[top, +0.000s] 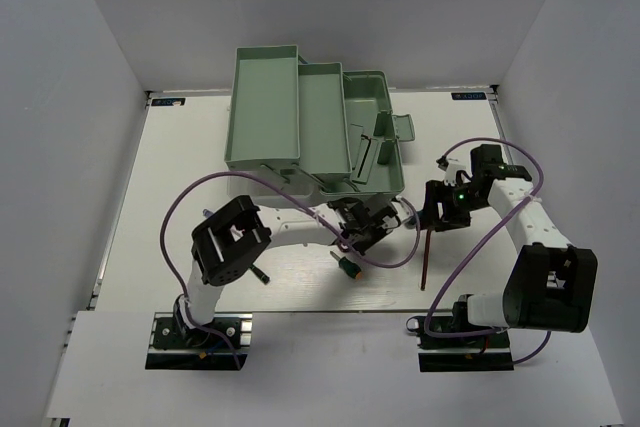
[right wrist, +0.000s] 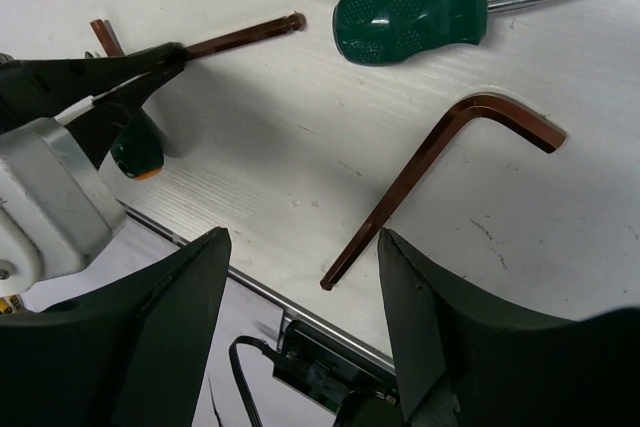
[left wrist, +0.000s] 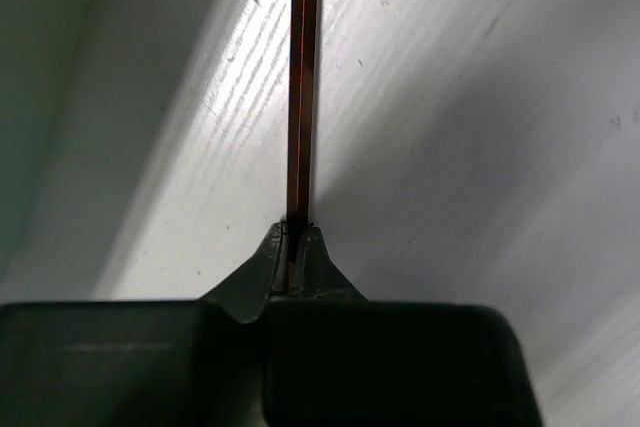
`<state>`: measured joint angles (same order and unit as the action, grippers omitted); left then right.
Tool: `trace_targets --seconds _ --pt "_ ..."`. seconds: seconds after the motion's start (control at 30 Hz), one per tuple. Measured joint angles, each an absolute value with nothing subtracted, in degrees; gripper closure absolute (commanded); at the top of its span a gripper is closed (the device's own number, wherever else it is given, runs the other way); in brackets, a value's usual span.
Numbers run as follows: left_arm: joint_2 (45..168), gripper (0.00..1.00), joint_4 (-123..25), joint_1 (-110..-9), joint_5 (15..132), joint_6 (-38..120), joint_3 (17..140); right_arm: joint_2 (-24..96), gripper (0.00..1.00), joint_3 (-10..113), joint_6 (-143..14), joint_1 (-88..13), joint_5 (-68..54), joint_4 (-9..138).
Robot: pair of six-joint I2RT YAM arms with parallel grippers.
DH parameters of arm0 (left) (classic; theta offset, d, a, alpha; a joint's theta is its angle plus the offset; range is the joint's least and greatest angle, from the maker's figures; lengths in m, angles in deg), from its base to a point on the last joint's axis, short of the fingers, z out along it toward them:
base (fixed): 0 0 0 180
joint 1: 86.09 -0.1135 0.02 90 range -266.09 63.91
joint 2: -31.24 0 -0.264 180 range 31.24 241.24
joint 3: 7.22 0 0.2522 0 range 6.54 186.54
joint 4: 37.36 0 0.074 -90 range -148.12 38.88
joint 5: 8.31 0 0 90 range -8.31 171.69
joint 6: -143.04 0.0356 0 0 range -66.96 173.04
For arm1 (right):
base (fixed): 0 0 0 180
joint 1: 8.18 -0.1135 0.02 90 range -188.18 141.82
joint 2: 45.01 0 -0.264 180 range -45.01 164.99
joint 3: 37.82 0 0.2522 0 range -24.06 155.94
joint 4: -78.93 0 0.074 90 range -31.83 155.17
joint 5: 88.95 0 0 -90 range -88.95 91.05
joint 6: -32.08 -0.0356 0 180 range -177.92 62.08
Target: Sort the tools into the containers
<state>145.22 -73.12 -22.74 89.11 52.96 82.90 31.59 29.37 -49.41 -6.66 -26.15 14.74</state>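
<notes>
We're seeing left gripper (left wrist: 297,232) pinching a hex key (left wrist: 302,97); only the right wrist view is revealing right gripper (right wrist: 300,247) gaping wide.

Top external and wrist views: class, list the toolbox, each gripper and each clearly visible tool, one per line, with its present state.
toolbox: open, trays folded out.
left gripper: shut on a thin hex key.
right gripper: open, holding nothing.
L-shaped hex key: lying loose on the table.
green-handled screwdriver: lying loose on the table.
</notes>
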Motion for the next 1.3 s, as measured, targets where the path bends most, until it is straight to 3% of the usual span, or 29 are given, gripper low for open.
trace_targets --seconds 0.4,1.07,1.3 --pt "147.6 1.00 -80.6 -24.1 91.3 52.2 96.1 30.8 0.33 28.6 -49.6 -5.6 -26.2 14.7" --pt "138.0 1.00 -78.9 -25.2 83.3 53.3 97.1 30.4 0.33 28.6 -48.5 -2.6 -26.2 14.5" --pt "143.9 1.00 -80.2 -28.6 92.4 46.7 112.9 30.3 0.33 28.6 -48.4 -2.0 -26.5 14.3"
